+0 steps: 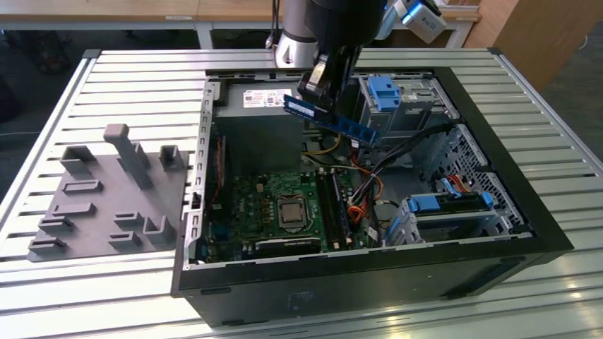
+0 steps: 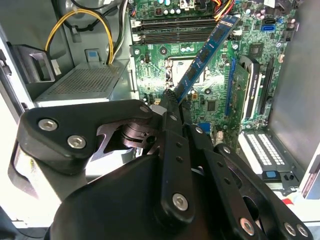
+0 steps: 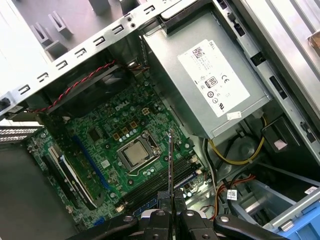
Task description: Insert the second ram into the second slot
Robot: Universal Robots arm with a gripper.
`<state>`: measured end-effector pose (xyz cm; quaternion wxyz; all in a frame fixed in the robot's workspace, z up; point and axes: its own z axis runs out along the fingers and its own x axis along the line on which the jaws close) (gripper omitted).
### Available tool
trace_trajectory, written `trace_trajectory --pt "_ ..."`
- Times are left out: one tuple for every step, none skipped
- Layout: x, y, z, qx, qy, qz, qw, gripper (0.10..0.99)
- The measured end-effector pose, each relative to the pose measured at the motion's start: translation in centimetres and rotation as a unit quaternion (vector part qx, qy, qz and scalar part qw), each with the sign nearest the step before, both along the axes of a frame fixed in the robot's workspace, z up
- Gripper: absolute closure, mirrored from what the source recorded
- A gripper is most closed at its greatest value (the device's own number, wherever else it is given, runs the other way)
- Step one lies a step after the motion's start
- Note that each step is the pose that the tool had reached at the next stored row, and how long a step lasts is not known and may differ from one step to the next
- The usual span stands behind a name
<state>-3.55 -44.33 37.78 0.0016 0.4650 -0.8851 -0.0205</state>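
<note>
The end effector [image 2: 169,102] was clamped across the flat faces of the second ram [image 2: 207,52], likely a light, stiff, fragile board; the memory slots [image 2: 172,30] lay beneath the end effector.

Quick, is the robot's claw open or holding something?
The gripper is shut on the second ram, above the computer case.

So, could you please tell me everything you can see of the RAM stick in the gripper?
The RAM stick is a thin, flat, long blue circuit board carrying a row of small dark chips. The gripper is shut on it near the middle, holding it on edge and tilted in the air above the motherboard inside the open computer case. It sits in no slot.
</note>
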Motion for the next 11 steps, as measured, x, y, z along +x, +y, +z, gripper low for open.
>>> trace_trajectory --pt "0.0 0.0 0.0 0.0 0.0 -0.001 1.0 0.949" --pt "0.0 0.0 0.0 0.0 0.0 -0.001 1.0 0.949" --pt "0.0 0.0 0.0 0.0 0.0 -0.002 1.0 0.949" --pt "0.0 0.0 0.0 0.0 0.0 -0.003 1.0 0.949" --pt "0.0 0.0 0.0 0.0 0.0 -0.003 1.0 0.949" --pt "0.0 0.0 0.0 0.0 0.0 -0.004 1.0 0.949" --pt "0.0 0.0 0.0 0.0 0.0 -0.005 1.0 0.949" --pt "0.0 0.0 0.0 0.0 0.0 -0.006 1.0 0.949" --pt "0.0 0.0 0.0 0.0 0.0 -0.006 1.0 0.949" --pt "0.0 0.0 0.0 0.0 0.0 -0.007 1.0 0.949" --pt "0.0 0.0 0.0 0.0 0.0 -0.007 1.0 0.949"
